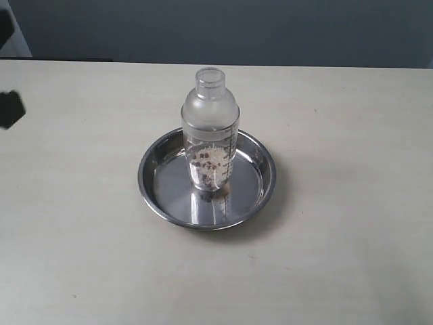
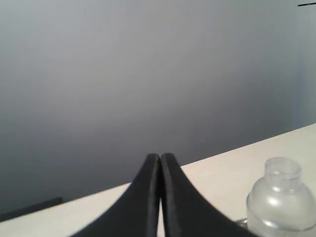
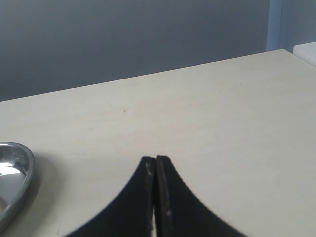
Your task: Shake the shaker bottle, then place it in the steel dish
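Bottle is standing upright pretty much dead centre in the dish, which sits mid-table. So by the look of it the set-down part is done. I can't tell from this whether the shaking has happened.

Neither gripper holds anything. The left gripper has its fingers pressed flat together, with the bottle's top off to one side and apart from it. The right gripper is the same deal: fingers pressed together, just the edge of the dish nearby, touching nothing.

My guess is there's nothing left except keeping both arms clear so the bottle doesn't get bumped. If the shake is yet to come, one gripper would have to spread its fingers first and take the bottle around the body.

Materials:
- The bottle is frosted clear plastic with a straight body, a domed shoulder and a small round cap. It has dark measuring marks printed down the side.
- Pinkish-white and brown grains sit in the lower part.
- The dish is shiny steel, round and shallow, with a flat floor and a low sloped rim. It's mirror-like enough to reflect the bottle.
- The table is pale and matte.
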### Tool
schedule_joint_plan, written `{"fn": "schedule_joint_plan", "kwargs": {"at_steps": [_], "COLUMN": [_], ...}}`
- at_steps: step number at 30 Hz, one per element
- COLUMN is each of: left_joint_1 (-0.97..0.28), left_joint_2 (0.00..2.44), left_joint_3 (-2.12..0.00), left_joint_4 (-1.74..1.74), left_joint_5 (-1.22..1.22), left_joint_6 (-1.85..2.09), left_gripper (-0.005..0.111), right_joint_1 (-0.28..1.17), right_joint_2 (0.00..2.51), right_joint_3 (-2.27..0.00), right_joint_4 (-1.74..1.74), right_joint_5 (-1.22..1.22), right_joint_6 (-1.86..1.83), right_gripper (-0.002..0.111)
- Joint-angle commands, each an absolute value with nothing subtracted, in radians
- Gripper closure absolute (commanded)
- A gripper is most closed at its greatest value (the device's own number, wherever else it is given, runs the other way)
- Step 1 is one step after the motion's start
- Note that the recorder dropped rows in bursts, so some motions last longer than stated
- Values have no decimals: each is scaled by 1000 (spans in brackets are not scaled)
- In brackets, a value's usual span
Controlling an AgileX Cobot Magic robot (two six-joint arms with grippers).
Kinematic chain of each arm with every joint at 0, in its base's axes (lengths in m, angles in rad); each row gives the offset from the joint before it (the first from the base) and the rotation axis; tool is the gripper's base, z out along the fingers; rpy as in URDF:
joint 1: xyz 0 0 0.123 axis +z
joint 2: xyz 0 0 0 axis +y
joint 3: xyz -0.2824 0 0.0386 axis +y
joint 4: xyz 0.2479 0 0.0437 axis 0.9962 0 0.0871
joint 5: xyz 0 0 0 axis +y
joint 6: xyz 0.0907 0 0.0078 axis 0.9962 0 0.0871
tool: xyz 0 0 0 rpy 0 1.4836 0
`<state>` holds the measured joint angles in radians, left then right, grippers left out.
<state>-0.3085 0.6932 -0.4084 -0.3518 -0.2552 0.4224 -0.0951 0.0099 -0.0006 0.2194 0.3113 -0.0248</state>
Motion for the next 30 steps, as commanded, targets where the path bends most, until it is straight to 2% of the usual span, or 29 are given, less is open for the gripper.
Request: {"fn": "schedule_joint_plan", "kwargs": {"at_steps": [1,13,30], "left_joint_1": [-224,-100,7], "left_joint_2": [536,241,6], "left_joint_3": [-260,-3,0], "left_joint_4": [-366,-368,-271], "left_joint_5": [-261,-236,107], "left_joint_6": [346,215,79], "left_gripper": [106,106,106], "right_joint_1": [-99,-99,-99], "right_joint_2": [5,5,5], "right_joint_3": [0,0,0], "right_joint_4": [216,216,215], "right_joint_5": [304,304,306], "right_joint_6": [-26,-26,-26], "right_gripper": [109,109,109]}}
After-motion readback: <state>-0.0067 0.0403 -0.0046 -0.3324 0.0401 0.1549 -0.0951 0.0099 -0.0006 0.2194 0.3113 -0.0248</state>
